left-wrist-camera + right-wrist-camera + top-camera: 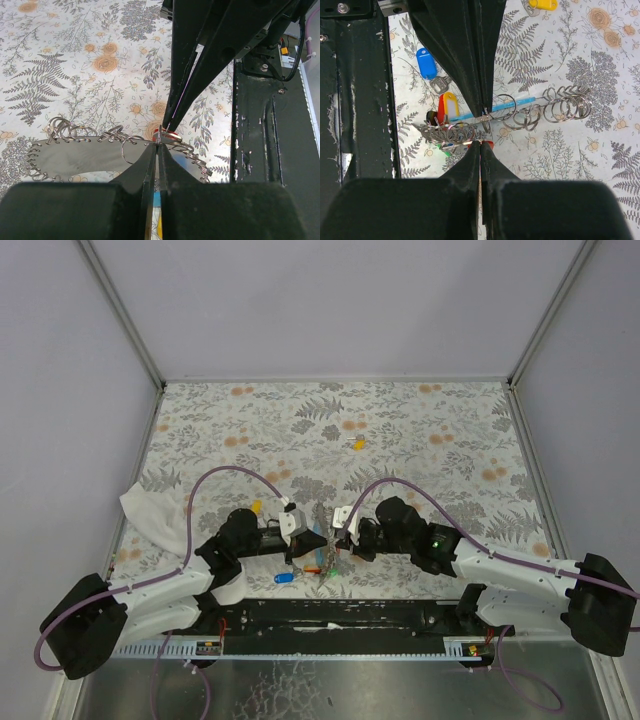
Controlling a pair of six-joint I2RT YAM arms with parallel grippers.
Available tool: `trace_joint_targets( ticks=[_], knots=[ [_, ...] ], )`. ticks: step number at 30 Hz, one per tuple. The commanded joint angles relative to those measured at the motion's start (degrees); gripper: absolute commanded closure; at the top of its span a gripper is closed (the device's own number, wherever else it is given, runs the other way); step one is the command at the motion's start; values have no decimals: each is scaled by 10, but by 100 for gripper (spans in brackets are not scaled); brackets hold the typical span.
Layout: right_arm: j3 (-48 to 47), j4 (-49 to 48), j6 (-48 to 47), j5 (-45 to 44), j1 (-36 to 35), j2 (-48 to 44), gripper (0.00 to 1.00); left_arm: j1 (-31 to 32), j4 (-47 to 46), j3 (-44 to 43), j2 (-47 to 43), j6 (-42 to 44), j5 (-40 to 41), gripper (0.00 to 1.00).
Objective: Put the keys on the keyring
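Left gripper [157,148]: jaws fully closed, the fingertips drawn to a single point. Right gripper [480,145]: jaws likewise closed. The two sets of fingertips meet nose to nose over the near centre of the table, at the keyring, a coil of thin silver wire loops [555,107] with a slim light-blue stick lying on the table beneath it. Both pairs of tips touch the loops. It cannot be told whether a wire is pinched between both pairs or only one (the tips themselves hide the contact point).

The keyring is held up above the table, which is covered in a grey fern and orange flower print [420,440]. One end is close to the black metal base plate [380,615]. Below that end, on the table:
- a small key with a yellow plastic head [450,106];
- a red plastic head [440,104] touching the yellow one;
- a green plastic head [445,151], mostly hidden under the wire.

Lying loose on the table, apart from the keyring:
- a small metal key with a blue plastic head [426,62], near the base plate;
- a second yellow-headed key [543,4], beside the left arm;
- a third yellow-headed key [357,444], well apart, toward the far side.

A crumpled white cloth [150,512] rests at the left edge of the table.
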State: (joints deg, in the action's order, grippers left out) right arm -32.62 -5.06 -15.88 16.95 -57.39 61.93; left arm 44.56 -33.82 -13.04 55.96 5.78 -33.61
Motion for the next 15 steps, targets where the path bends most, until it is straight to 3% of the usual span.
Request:
trace_joint_targets(
  ticks=[1, 15],
  knots=[
    [-25, -13, 2, -12, 2, -2, 100, -3, -47, -17, -2, -6, 1, 100],
    [-27, -5, 2, -22, 1, 0, 100, -3, -44, -17, -4, -6, 0, 100]
  ],
)
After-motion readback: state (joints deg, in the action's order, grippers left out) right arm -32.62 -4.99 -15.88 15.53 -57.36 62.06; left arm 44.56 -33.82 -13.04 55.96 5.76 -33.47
